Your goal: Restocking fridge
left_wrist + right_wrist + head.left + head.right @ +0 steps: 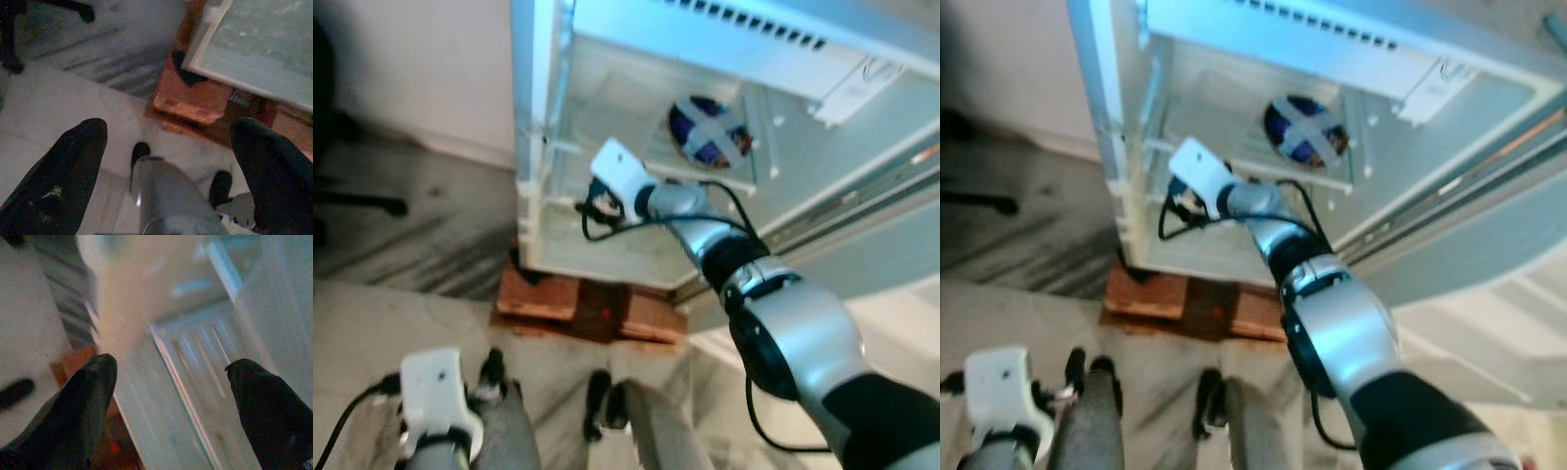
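While the right gripper (168, 382) reaches open and empty into the fridge (548, 176), the round plate (710, 132) looks breakable — hold its rim.

Fridges: one (607, 147), open
Blue patterned items on the shelf: one (710, 132)
Wooden bases under the fridge: one (578, 304)
Grippers: two, left gripper (166, 161), right gripper (171, 401)

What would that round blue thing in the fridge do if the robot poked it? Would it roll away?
The round blue item looks flat and seems to lie on the smooth shelf, so it would probably slide, not roll. The shelf has no bars to catch it. It's too blurry to tell if it's soft or hard. The right gripper is open nearby.
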Controlling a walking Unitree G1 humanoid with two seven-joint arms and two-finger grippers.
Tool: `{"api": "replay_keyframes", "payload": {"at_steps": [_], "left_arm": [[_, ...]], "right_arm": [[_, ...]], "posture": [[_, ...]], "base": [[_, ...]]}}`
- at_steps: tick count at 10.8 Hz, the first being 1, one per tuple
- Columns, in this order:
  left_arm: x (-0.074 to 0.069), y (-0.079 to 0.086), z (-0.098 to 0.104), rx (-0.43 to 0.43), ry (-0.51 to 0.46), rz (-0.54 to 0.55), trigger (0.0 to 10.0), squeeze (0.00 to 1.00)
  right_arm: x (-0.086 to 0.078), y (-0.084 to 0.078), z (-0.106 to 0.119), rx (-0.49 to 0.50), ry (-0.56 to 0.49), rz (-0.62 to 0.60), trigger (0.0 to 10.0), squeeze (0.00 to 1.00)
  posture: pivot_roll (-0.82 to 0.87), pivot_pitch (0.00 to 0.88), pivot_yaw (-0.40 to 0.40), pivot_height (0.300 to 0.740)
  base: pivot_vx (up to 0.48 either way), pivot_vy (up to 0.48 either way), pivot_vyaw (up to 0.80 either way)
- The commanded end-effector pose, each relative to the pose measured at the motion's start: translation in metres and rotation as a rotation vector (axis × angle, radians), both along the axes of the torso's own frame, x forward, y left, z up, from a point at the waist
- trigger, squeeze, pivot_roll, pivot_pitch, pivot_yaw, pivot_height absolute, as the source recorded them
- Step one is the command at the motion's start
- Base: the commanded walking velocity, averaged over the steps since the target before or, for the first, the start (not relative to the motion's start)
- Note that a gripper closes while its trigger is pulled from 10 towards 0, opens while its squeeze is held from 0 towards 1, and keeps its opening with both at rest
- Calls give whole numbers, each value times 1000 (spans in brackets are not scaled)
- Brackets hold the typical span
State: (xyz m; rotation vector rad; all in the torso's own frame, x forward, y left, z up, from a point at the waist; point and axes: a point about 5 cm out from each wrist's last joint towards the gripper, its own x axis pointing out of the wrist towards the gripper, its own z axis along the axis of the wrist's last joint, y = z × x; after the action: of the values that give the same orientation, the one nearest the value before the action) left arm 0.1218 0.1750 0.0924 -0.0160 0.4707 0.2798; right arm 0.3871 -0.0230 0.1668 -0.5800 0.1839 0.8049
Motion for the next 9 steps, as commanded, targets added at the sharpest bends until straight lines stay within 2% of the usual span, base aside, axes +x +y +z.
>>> {"api": "replay_keyframes", "payload": {"at_steps": [1, 2, 3, 4, 6, 7, 8, 9], "left_arm": [[-7, -4, -3, -11, 34, 11, 10000, 0], [-14, -6, -5, -16, 51, 19, 10000, 0], [-12, -5, -5, -16, 50, 20, 10000, 0], [-3, -2, -5, -9, 32, 17, 10000, 0], [9, 1, -5, 1, 8, -3, 10000, 0], [25, 2, -7, 5, -24, -27, 10000, 0], [33, 3, -8, 7, -38, -39, 10000, 0], [50, 2, -6, 13, -81, -83, 10000, 0]], "right_arm": [[2, -8, -3, -50, 3, -44, 10000, 0], [12, -10, 19, -23, -147, -155, 10000, 0], [14, -4, 35, 84, -189, -158, 10000, 0], [15, -3, 47, 253, -182, -146, 10000, 0], [12, -14, 32, 290, -109, -89, 10000, 0], [8, -30, 16, 285, -51, -43, 10000, 0], [7, -36, 11, 295, -28, -41, 10000, 0], [4, -53, 4, 363, -9, -31, 10000, 0]], "posture": [[326, 385, -303, 740], [316, 395, -317, 740], [317, 384, -316, 740], [312, 365, -307, 740], [296, 321, -288, 740], [280, 268, -268, 740], [270, 240, -255, 740], [242, 192, -229, 740]], "base": [[0, 0, 0], [0, 0, 0], [0, 0, 0], [0, 0, 0], [0, 0, 0], [0, 0, 0], [0, 0, 0], [0, 0, 0]]}}
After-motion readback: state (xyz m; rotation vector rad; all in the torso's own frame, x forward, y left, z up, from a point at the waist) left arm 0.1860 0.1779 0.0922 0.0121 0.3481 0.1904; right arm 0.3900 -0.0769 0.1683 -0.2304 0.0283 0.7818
